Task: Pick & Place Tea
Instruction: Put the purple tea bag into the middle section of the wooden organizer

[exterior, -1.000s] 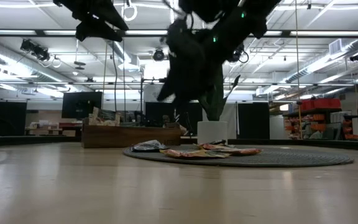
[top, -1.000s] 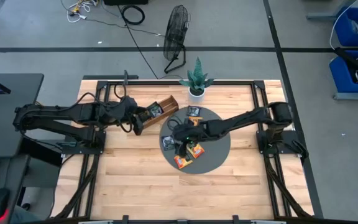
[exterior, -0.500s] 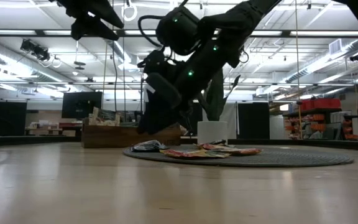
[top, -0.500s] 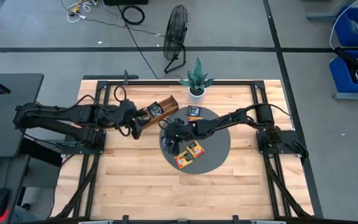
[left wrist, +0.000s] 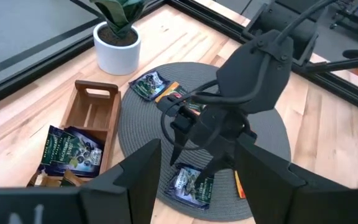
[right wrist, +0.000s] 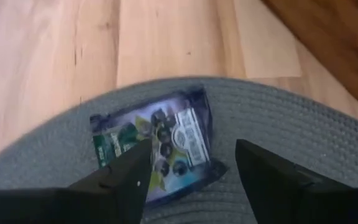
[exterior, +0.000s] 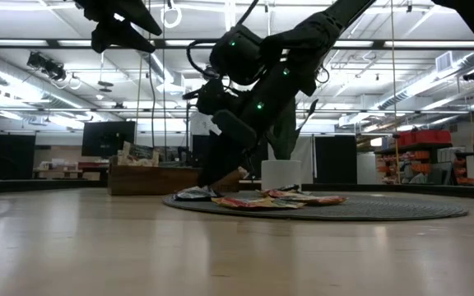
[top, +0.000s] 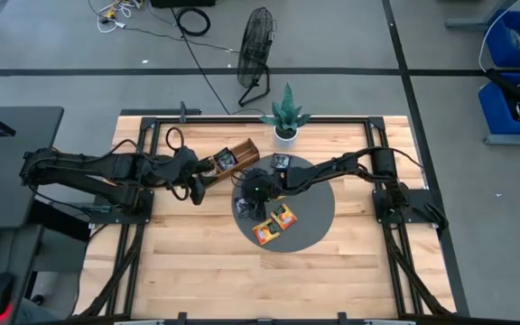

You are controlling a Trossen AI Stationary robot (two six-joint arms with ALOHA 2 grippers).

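Wooden table (top: 197,271) across the middle of the high view, grey floor all round. Carries a round grey mat (top: 319,212) right of centre and a brown wooden tray (top: 242,149) lying slantwise just off the mat's upper left edge.

Has shifted within the last second: right gripper (top: 249,194), earlier higher above the left part of the mat, now lowered at the mat's left rim. Sits low there in the low view, fingers spread wide and empty, straddling a dark blue sachet (right wrist: 157,149) that lies flat on the mat by its rim (wood showing just beyond). Reads as a fresh target chosen and lined up, not yet gripped; closing and lifting look like the next step.

Left gripper (top: 196,187) hangs near the tray's lower left end, fingers apart, nothing between them.

Tray contents, from the left wrist view: dark blue sachets (left wrist: 73,149) in one compartment, the neighbouring compartment (left wrist: 95,112) bare, the rest out of frame.

Remaining on the mat: two orange sachets (top: 276,224) at lower centre, a third orange one and another dark sachet (top: 283,162) near the upper rim. Task apparently well short of done.
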